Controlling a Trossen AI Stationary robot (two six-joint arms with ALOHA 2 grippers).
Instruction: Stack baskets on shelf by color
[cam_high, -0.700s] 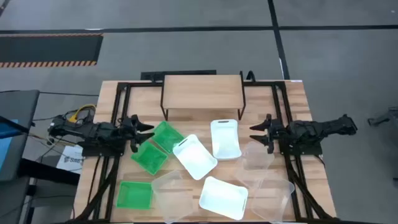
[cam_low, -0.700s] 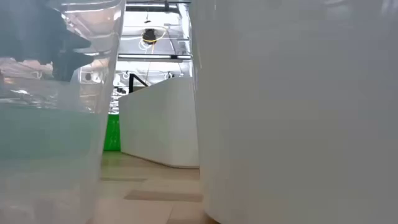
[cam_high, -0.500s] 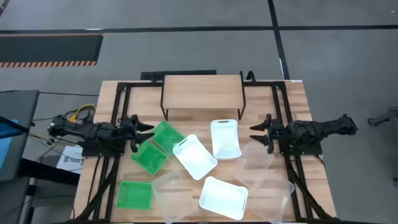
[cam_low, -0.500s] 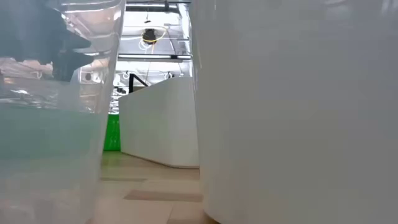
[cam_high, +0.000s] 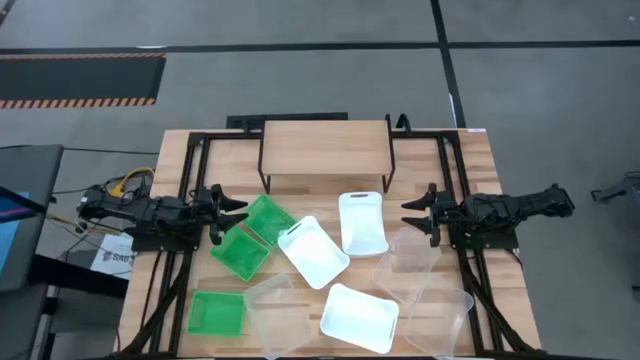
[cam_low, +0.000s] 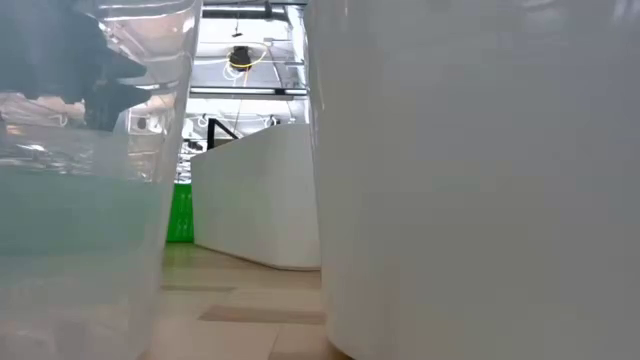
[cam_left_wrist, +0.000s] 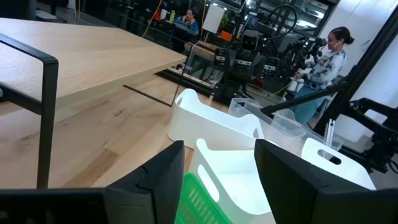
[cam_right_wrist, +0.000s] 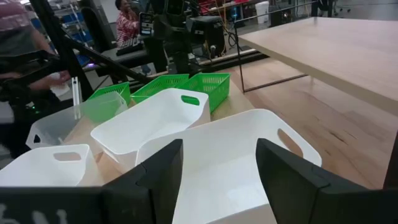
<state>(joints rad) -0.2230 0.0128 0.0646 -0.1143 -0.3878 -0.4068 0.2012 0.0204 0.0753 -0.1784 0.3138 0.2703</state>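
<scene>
Hovering over the slatted wooden bench (cam_high: 470, 160), the left claw (cam_high: 232, 213) stands open and empty, its fingers (cam_left_wrist: 155, 180) apart with a bright green plastic basket (cam_high: 267, 218) just ahead of them. A second green basket (cam_high: 239, 253) sits just beside that claw, a third (cam_high: 216, 312) farther off. Between the claws lie three opaque white baskets (cam_high: 313, 251), the low wooden-topped shelf (cam_high: 325, 148) on black legs bare behind them. The right claw (cam_high: 413, 212) also stands wide and empty, facing a white basket (cam_right_wrist: 217, 168); clear see-through baskets (cam_high: 408, 255) lie near it.
</scene>
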